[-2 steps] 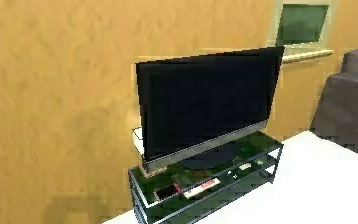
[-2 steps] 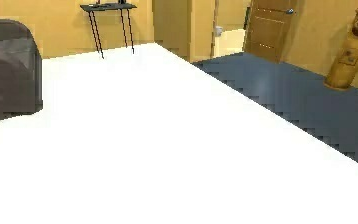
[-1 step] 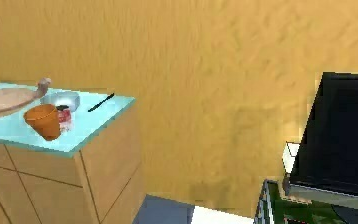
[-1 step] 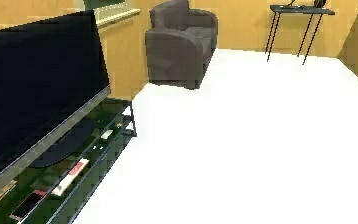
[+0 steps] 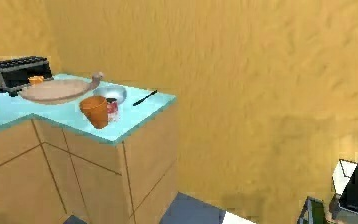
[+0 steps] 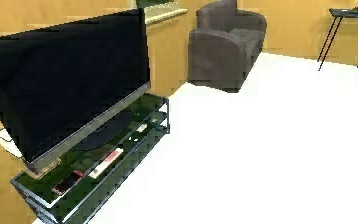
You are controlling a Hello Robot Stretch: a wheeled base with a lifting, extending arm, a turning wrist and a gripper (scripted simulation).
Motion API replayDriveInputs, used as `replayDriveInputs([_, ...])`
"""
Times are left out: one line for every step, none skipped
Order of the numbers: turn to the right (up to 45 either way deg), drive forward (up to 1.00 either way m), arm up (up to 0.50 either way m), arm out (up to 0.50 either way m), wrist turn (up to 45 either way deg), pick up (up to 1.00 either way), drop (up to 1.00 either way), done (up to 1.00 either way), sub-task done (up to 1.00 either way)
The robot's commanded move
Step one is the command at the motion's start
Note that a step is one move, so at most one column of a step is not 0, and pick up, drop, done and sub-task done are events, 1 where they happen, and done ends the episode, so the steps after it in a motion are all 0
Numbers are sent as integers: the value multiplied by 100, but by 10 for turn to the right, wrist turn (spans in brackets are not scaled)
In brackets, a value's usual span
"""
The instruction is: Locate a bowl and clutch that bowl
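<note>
An orange bowl-shaped vessel (image 5: pixel 94 110) stands near the front corner of a pale cyan countertop (image 5: pixel 137 115) in the forward view's left. Right behind it are a small red and white thing (image 5: pixel 112 104) and a greyish round dish (image 5: pixel 116 92). A wide tan pan with a handle (image 5: pixel 57 89) lies farther back on the same counter.
A dark toaster (image 5: pixel 17 72) sits at the counter's back left and a black utensil (image 5: pixel 145 97) near its right edge. Wooden cabinets (image 5: pixel 97 170) stand below, against an orange wall. A large TV (image 6: pixel 72 80) on a glass stand (image 6: pixel 97 165), a grey armchair (image 6: pixel 227 45) and open white floor (image 6: pixel 277 140) are to the side.
</note>
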Motion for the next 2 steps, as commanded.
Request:
replayDriveInputs([0,30,0,0,0,0,0,0,0])
replayDriveInputs([-450,0,0,0,0,0,0,0,0])
